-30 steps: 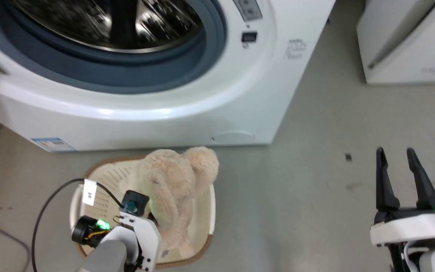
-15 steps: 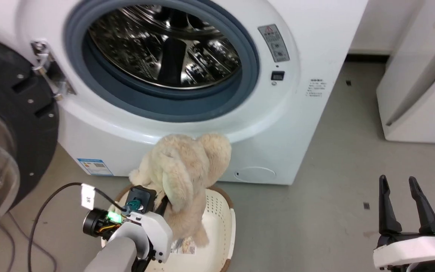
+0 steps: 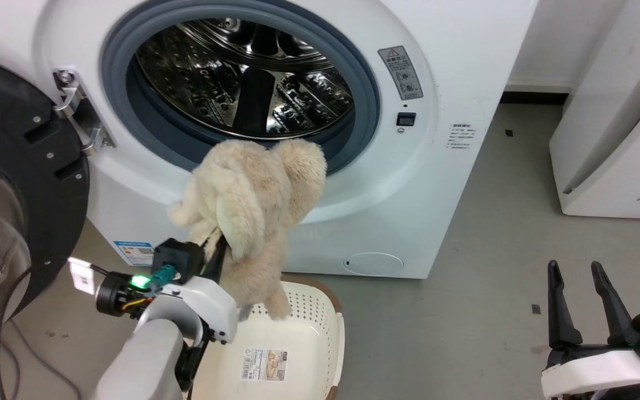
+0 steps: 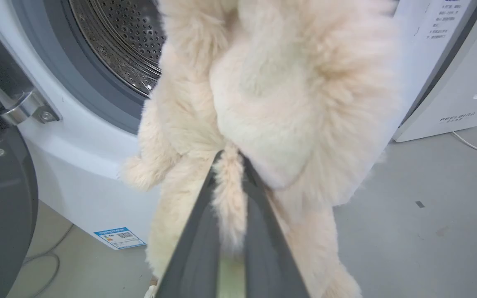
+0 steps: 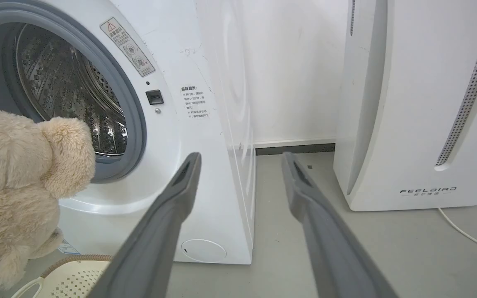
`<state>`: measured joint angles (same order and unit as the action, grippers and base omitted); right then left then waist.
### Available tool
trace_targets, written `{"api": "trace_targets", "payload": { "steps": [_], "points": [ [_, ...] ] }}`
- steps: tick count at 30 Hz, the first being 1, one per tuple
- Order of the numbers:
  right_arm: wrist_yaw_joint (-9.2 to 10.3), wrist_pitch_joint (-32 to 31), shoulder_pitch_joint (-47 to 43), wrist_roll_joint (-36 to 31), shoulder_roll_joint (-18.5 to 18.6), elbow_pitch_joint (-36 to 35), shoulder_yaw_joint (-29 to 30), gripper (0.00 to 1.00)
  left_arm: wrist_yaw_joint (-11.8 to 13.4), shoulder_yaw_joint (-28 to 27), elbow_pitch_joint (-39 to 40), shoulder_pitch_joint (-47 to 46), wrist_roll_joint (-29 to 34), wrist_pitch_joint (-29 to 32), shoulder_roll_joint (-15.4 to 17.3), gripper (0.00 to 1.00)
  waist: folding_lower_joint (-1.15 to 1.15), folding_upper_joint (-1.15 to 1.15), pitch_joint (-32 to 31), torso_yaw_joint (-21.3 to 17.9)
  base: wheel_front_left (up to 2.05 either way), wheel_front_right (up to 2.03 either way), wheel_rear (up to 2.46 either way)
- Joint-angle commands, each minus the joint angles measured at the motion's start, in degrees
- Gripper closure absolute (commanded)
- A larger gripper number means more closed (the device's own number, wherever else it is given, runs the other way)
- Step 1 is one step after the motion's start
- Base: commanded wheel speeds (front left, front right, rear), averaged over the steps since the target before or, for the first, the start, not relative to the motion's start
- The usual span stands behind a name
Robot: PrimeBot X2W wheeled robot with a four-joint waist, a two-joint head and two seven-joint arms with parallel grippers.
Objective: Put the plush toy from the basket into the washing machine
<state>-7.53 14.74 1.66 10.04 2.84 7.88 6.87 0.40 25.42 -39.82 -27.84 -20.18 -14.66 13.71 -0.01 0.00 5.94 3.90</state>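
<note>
Left claw (image 3: 215, 254) clamps plush toy (image 3: 253, 189), held above basket (image 3: 338, 339) at washing machine (image 3: 436, 183) porthole, 8 o'clock, for loading. Right claw (image 3: 574, 266) gapes empty, 4 o'clock.

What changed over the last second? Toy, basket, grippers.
The left gripper, shut on the plush toy, has raised it out of the basket. It now hangs in front of the washing machine, by the porthole's lower rim, not yet in the drum. The head camera tilted up too, so the washer only seems to shift. Unchanged: basket on the floor, door open, right gripper open and idle.
</note>
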Motion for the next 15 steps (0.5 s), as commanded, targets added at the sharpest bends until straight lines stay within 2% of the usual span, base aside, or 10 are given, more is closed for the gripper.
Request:
{"api": "trace_targets", "payload": {
  "steps": [1, 15],
  "points": [
    [0.04, 0.3, -0.5, 0.0, 0.0, -0.4, -0.2, 0.00, 0.3, -1.0, 0.9, -0.3, 0.3, -0.3, 0.2, 1.00, 0.01, 0.00, 0.4, -0.6, 0.00, 0.00, 0.00],
    [0.04, 0.3, 3.8, 0.8, 0.0, -1.2, -0.5, 0.00, -1.0, -10.1, -2.1, -12.3, 2.2, -0.3, 2.6, 1.00, 0.01, 0.00, 7.0, -6.9, 0.00, 0.00, 0.00]
  ]
}}
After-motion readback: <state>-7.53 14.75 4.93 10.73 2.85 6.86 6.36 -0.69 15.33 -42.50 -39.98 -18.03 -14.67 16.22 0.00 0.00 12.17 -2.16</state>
